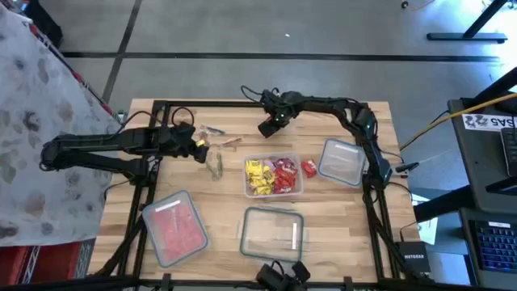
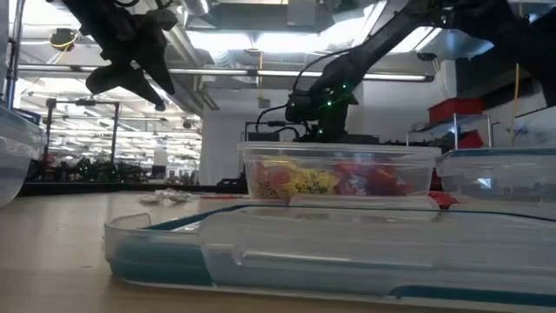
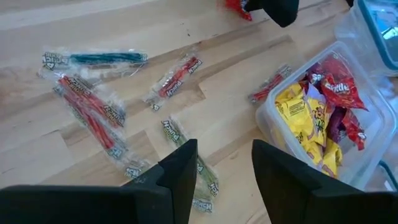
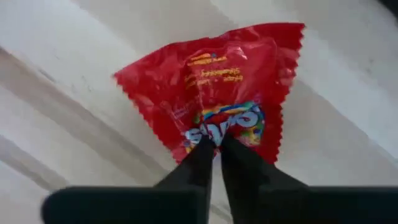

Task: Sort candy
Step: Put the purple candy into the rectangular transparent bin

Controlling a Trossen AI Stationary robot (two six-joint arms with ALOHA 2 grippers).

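Candy packet (image 4: 214,93) pinched in right tool (image 4: 216,144).

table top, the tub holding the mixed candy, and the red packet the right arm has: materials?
Table: looks like oiled butcher-block wood, with visible planks and grain. Tub: clear, glossy rigid plastic, probably; the yellow and red candy shows through its wall. Red packet: thin glossy printed plastic film, with zigzag-cut edges and creases, pinched in the right pincer. The left pincer is open above clear-wrapped twist sticks.
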